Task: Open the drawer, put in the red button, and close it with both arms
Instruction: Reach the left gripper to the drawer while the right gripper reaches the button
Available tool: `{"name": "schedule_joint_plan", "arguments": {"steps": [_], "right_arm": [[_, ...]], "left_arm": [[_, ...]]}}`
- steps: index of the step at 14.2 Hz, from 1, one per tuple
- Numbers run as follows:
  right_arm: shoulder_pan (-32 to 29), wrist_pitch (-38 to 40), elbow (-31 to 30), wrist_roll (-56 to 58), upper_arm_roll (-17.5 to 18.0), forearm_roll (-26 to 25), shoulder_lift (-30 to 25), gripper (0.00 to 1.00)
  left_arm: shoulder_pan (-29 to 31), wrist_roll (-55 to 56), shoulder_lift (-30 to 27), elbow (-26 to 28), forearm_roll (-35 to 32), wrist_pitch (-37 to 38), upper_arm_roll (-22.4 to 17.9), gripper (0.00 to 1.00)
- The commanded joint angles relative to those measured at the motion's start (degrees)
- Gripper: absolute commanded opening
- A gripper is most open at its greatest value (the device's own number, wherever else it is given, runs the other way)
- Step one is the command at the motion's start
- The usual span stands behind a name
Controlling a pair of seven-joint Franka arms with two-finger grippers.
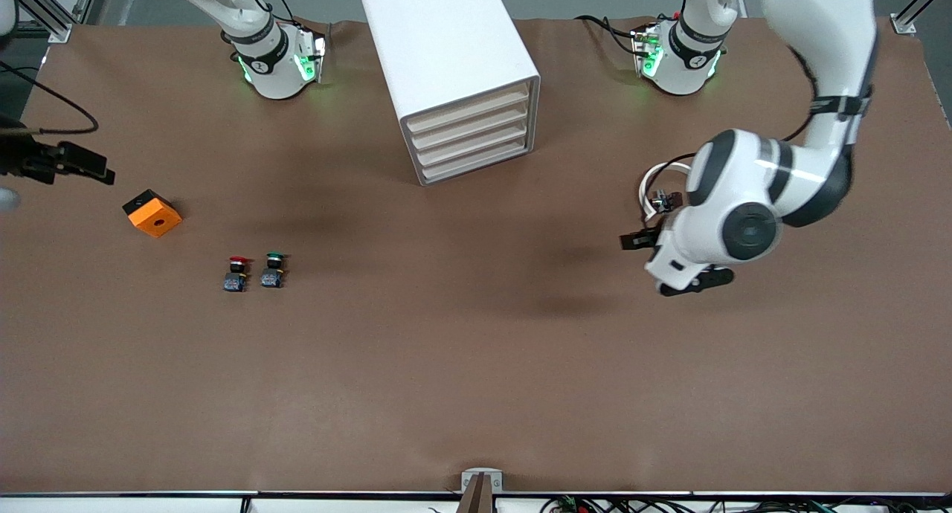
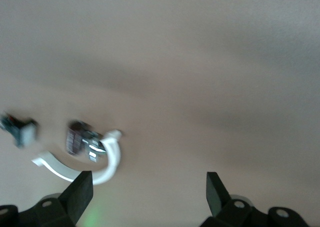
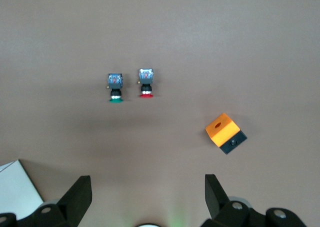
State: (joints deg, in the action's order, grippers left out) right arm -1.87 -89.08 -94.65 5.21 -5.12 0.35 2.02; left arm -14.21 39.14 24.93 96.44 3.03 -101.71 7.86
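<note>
The white cabinet point(image 1: 446, 44) stands between the two arm bases, and its four cream-fronted drawers point(image 1: 472, 134) are all shut. The red button point(image 1: 237, 273) stands on the table beside its green-capped twin point(image 1: 272, 270), toward the right arm's end. Both also show in the right wrist view, the red button point(image 3: 146, 82) and the green twin point(image 3: 115, 87). My right gripper point(image 1: 97, 168) point(image 3: 148, 187) is open and empty, up over the table's edge by the orange cube. My left gripper point(image 1: 667, 262) point(image 2: 148, 187) is open and empty over bare table toward the left arm's end.
An orange cube point(image 1: 152, 213) point(image 3: 225, 133) lies farther from the front camera than the buttons, toward the right arm's end. A white corner point(image 3: 15, 192) shows at the edge of the right wrist view. A white curved piece lies on the table by the left wrist.
</note>
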Motion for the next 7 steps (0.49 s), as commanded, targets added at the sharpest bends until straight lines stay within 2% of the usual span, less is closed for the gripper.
{"name": "schedule_joint_plan", "arguments": {"steps": [1, 3, 5, 7], "right_arm": [[0.5, -1.6, 2.5, -0.5, -0.1, -0.6, 3.8, 1.00], [1.3, -3.6, 2.3, -0.7, -0.1, -0.5, 6.1, 1.00], [2.0, -5.5, 1.8, -4.3, 0.0, -0.4, 8.4, 1.00], [2.6, -12.3, -2.6, -5.1, 0.0, -0.4, 9.4, 1.00]], "left_arm": [[-4.0, 17.8, 5.7, -6.5, -1.4, 1.3, 1.1, 1.00], [-6.9, 28.6, 9.2, -11.0, -0.8, 5.7, 1.5, 1.00], [-7.7, 37.5, 12.1, -14.5, -0.4, 10.0, 4.2, 1.00], [-7.7, 46.4, 14.0, -15.9, 1.4, 12.5, 7.0, 1.00]]}}
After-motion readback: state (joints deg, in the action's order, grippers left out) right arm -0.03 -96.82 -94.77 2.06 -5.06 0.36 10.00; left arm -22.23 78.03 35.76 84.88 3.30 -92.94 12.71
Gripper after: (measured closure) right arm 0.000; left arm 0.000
